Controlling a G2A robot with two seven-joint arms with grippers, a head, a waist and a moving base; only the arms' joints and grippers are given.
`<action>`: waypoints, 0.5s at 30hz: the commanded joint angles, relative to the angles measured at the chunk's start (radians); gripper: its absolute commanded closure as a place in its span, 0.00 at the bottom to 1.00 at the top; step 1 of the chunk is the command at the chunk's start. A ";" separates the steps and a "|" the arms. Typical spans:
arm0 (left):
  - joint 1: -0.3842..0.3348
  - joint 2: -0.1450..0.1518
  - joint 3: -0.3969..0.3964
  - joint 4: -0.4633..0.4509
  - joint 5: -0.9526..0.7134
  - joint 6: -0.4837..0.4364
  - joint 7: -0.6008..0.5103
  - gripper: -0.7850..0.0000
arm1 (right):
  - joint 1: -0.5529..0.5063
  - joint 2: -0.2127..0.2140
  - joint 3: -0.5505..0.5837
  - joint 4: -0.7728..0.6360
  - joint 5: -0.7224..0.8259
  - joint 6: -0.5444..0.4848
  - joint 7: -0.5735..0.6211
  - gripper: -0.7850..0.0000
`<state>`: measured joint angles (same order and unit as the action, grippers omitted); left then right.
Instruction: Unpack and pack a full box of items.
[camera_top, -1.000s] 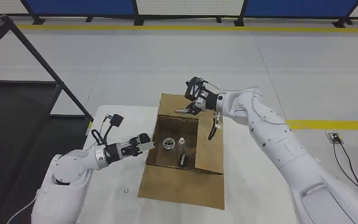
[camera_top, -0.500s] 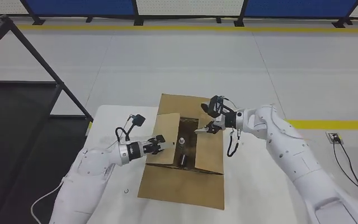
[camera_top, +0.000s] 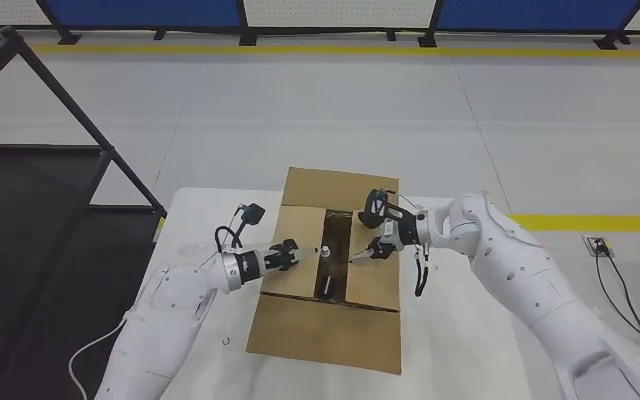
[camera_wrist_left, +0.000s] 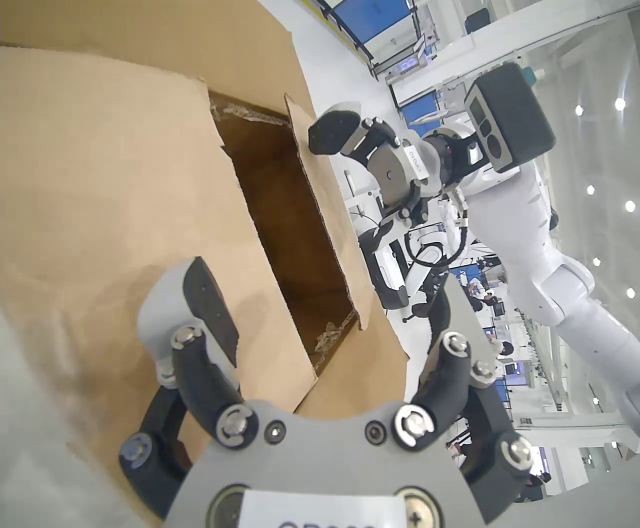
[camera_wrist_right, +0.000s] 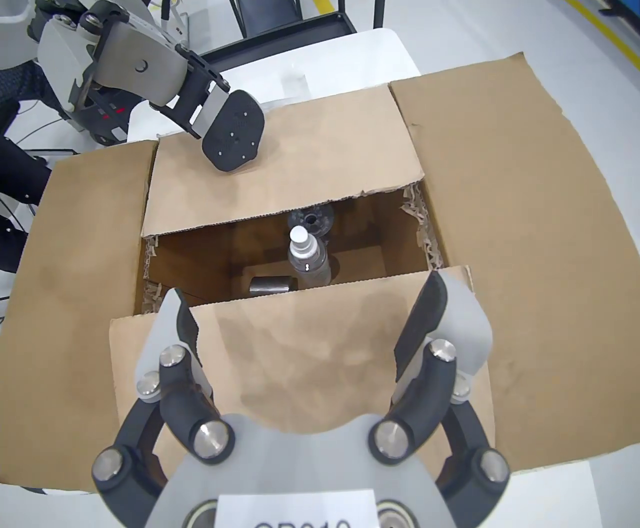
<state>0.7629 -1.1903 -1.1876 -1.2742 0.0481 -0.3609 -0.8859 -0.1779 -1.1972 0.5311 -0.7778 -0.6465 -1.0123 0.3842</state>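
Observation:
A brown cardboard box (camera_top: 322, 338) lies on the white table with its front and back flaps spread flat. Its two side flaps are folded inward, leaving a narrow gap. Through the gap I see a clear bottle with a white cap (camera_wrist_right: 307, 254), a black spool (camera_wrist_right: 311, 218) and a small metal cylinder (camera_wrist_right: 269, 285). My left gripper (camera_top: 286, 254) is open and rests on the left flap (camera_wrist_left: 100, 175). My right gripper (camera_top: 361, 252) is open over the right flap (camera_wrist_right: 300, 350), its fingers (camera_wrist_right: 439, 310) straddling that flap's edge. The two grippers face each other across the gap.
The box takes up the middle of the white table (camera_top: 200, 215). A black frame (camera_top: 70, 130) stands off the table's left side. A small ring-shaped bit (camera_top: 227, 343) lies on the table near the box's front left corner.
The left flap has swung in over the opening. The left gripper moved right with its flap. The right gripper came from the back flap down onto the right flap.

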 joint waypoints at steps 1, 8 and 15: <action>-0.001 0.000 0.003 0.000 0.000 0.000 0.002 0.00 | 0.009 0.000 -0.022 0.009 0.040 0.000 0.023 0.00; -0.001 0.002 0.009 0.001 0.003 0.007 0.018 0.00 | 0.044 -0.012 -0.097 0.052 0.139 0.000 0.096 0.00; -0.005 0.002 0.024 0.012 0.012 0.013 0.015 0.00 | 0.074 -0.030 -0.146 0.100 0.196 0.000 0.128 0.00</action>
<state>0.7583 -1.1881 -1.1658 -1.2635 0.0596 -0.3472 -0.8716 -0.1073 -1.2254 0.3900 -0.6834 -0.4562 -1.0123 0.5072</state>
